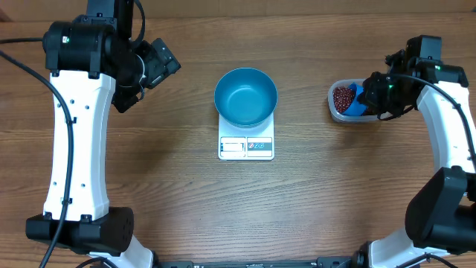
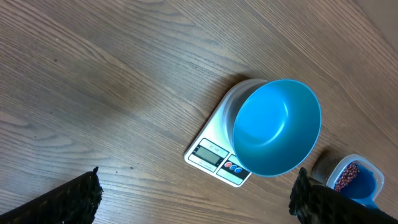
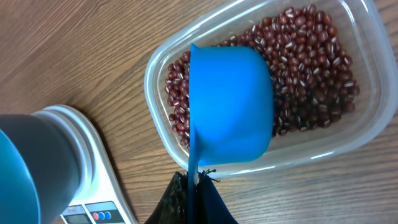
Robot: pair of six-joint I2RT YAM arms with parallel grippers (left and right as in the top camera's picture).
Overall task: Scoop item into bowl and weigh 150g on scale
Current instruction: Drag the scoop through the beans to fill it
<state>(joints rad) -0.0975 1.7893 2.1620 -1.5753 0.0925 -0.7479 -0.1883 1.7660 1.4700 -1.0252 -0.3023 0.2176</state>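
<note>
One wooden table, brown grain, is carrying two items directly on its surface. A white scale is sitting flat near the middle, its display strip facing the robot's side. A clear plastic tub is resting well apart, toward the robot's right.

We count one scale, and on it one bowl. The scale's front strip carries one display. To the right of the scale we count one clear tub, with one scoop over it. The beans in the tub are too many for us to count. We count two arms: the left arm left of the scale, the right arm right of it.
</note>
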